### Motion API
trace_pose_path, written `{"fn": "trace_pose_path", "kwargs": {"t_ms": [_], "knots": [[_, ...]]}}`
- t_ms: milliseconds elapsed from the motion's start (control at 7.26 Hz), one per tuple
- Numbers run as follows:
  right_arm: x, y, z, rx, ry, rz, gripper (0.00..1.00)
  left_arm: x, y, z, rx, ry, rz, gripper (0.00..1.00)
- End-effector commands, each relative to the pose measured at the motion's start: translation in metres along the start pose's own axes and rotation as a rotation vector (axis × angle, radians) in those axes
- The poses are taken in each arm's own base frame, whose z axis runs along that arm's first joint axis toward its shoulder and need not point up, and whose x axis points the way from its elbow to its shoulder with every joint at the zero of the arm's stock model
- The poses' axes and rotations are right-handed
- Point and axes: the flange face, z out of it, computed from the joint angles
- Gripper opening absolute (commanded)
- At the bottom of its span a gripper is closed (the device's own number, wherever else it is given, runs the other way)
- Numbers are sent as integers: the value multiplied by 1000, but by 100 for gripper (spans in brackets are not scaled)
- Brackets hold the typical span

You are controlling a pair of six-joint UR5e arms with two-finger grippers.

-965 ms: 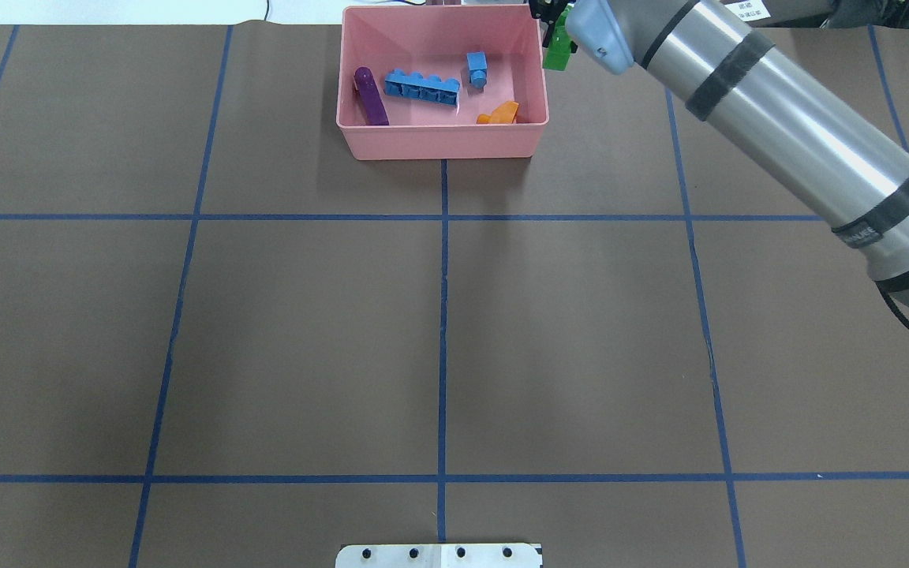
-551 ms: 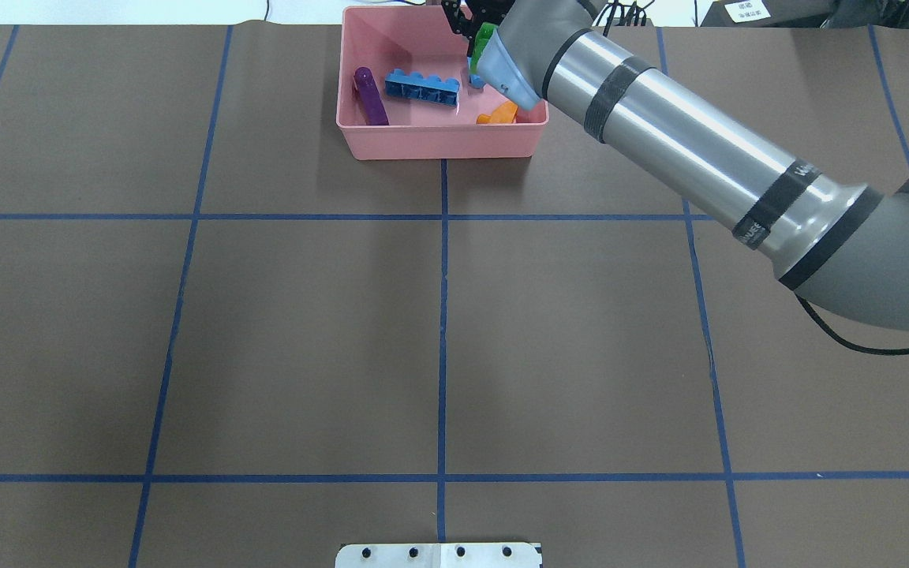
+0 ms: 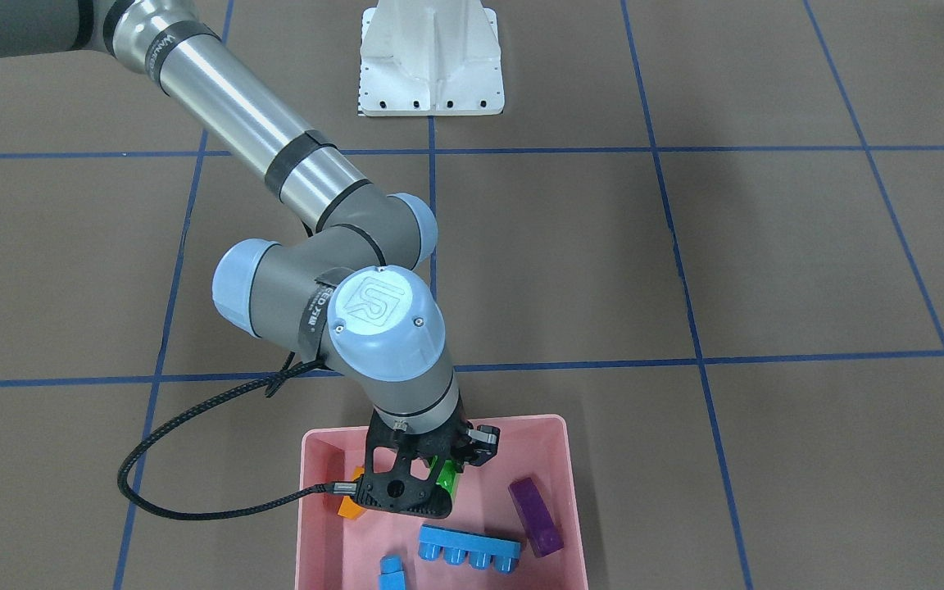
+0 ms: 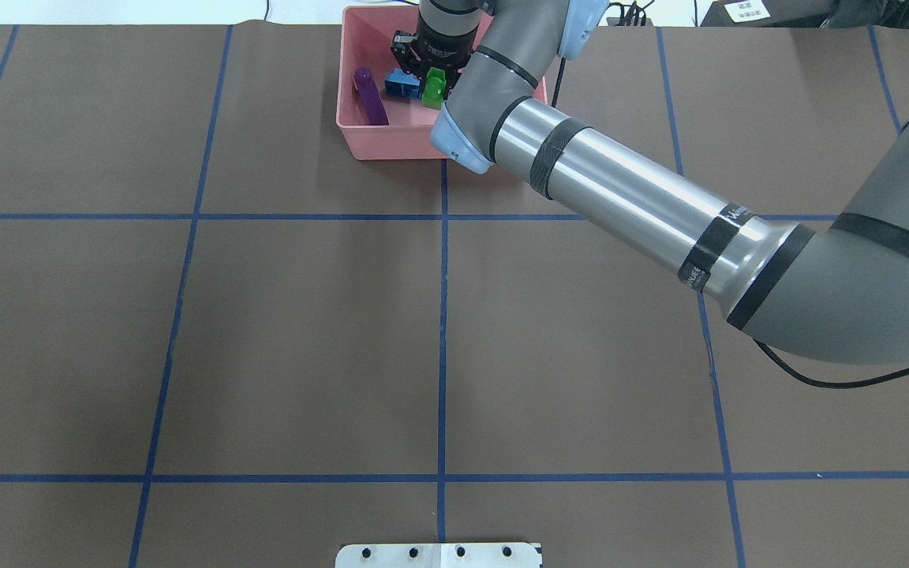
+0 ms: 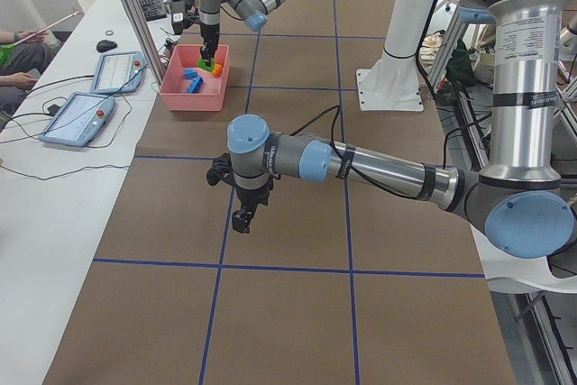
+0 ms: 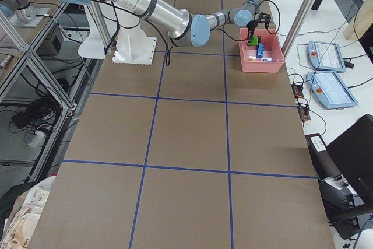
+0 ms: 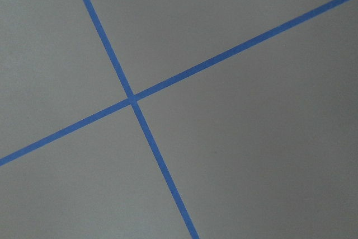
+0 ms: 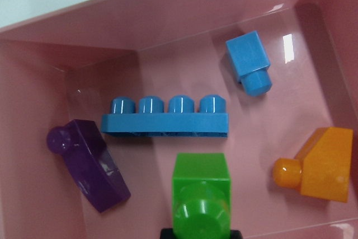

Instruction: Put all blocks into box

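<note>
Right end effector (image 3: 433,479) is pinching green two-stud plastic brick (image 8: 200,194) over shallow pink plastic box (image 8: 168,20); other four bricks (image 8: 165,124) are lying inside.

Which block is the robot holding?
The green block, pinched in the right gripper; the other blocks lie loose on the box floor.

Silver-grey arms (image 4: 628,205) w/ pale-blue joint caps (image 3: 386,311), black bands (image 3: 296,164), black braided cable (image 3: 185,515), white base (image 3: 431,57).

Bright even light, soft shadows, sharp
</note>
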Motion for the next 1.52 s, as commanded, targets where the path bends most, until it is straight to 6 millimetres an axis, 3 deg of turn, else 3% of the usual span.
{"fn": "trace_pose_path", "kwargs": {"t_ms": [0,276,413,551,689,827,965,1102,1240,1378], "knots": [[-8,16,11,-18,10,38,94,-2,1,4,-5,8,-6,100],[-6,24,17,-68,36,44,98,-5,3,11,-12,37,-18,100],[-3,18,8,-104,44,32,99,-7,6,13,-18,38,-25,100],[4,-3,-26,-143,64,32,99,-11,16,19,-34,40,-40,100],[12,-17,-67,-182,96,14,99,-29,44,46,-87,52,-88,100],[30,-24,-97,-185,124,-12,99,-43,50,43,-66,47,-107,100],[63,-37,-112,-201,116,-30,99,-47,54,39,-58,46,-110,100],[107,-49,-122,-186,94,-47,99,-48,56,23,-16,84,-136,100],[156,-59,-131,-174,81,-72,99,-52,63,22,-6,108,-166,100],[213,-68,-149,-170,92,-101,100,-65,75,8,27,95,-197,100]]}}
